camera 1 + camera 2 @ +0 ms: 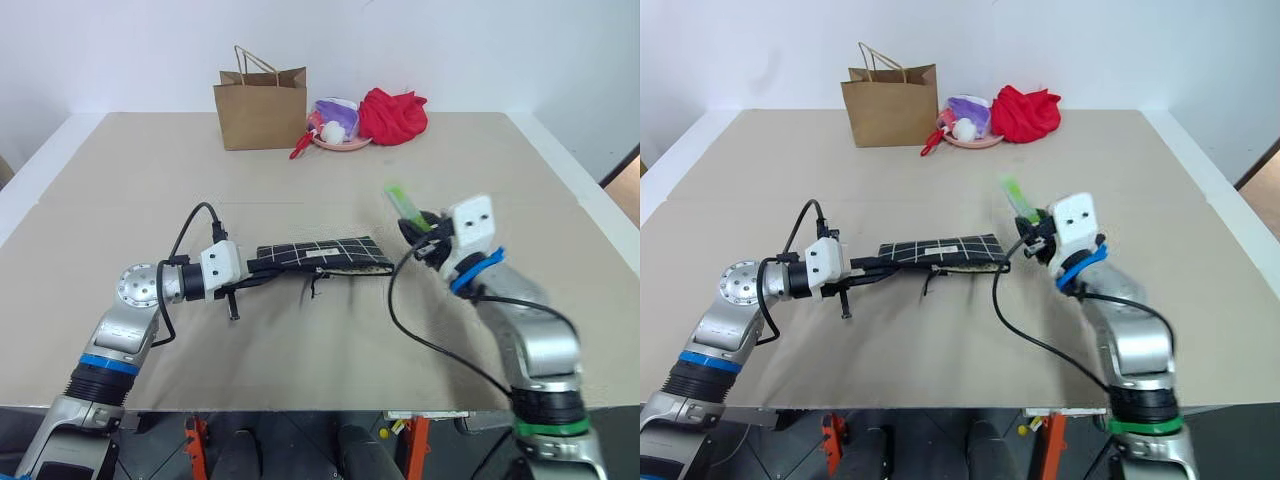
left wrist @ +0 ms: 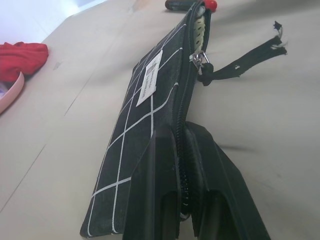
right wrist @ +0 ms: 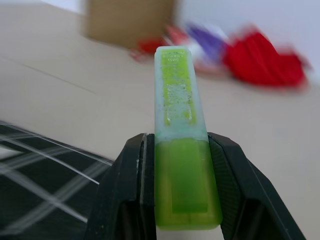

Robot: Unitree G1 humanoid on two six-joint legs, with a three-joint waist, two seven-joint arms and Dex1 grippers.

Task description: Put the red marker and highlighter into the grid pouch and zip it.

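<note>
Tan table [image 1: 300, 340]: highlighter [image 3: 182, 150] lifted, grid pouch [image 1: 318, 256] held.
Right gripper [image 3: 182, 192] pinches highlighter; left gripper [image 2: 186, 200] clamps pouch edge; next, insert into the opening.

light: bright, even | shadows: soft | blur: right wrist view background

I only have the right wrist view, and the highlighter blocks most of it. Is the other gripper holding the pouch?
Observer: Yes, the left gripper is shut on one end of the grid pouch.
Operator: Is the pouch open?
Observer: The zipper looks open at the far end, in the left wrist view.
Operator: And the red marker?
Observer: A red tip shows beyond that end, likely the marker.
</note>
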